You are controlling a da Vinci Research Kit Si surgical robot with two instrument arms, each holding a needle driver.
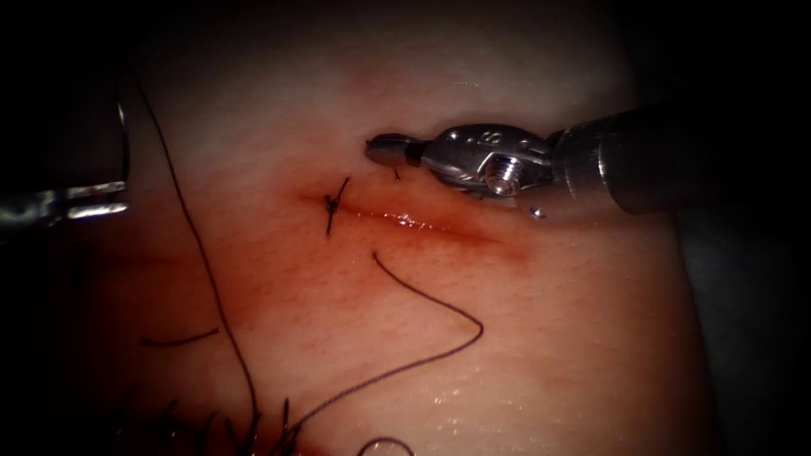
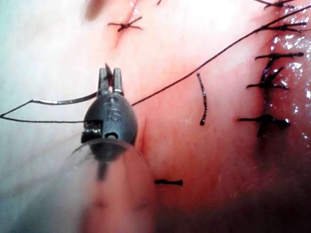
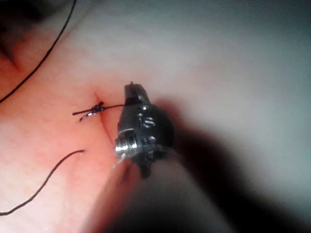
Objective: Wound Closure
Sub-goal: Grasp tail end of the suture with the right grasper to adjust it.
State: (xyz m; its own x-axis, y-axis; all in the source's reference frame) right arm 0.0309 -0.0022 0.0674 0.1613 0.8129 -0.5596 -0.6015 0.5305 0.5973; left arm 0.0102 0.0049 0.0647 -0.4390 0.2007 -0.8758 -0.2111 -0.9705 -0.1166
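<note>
The cut (image 1: 422,224) runs across the tissue (image 1: 549,338), with one tied knot (image 1: 333,203) at its left end. My right tool (image 1: 376,150) hovers just beyond the cut, jaws shut on the end of the suture thread. Up close, a tail of the knot (image 3: 98,108) reaches the side of that tool (image 3: 133,89). Far to the left, my left tool (image 1: 118,198) is shut on the curved needle (image 1: 124,139) near one end. The needle is out of the tissue. Its thread (image 1: 203,270) trails down across the tissue. The left tool (image 2: 111,77) and needle (image 2: 63,101) show close up.
The suture thread (image 1: 448,304) enters the skin on the near side of the cut. A short cut piece (image 1: 182,340) lies lower left. A row of older stitches (image 2: 267,85) runs along the tissue's near edge. Red fluid tints the cut.
</note>
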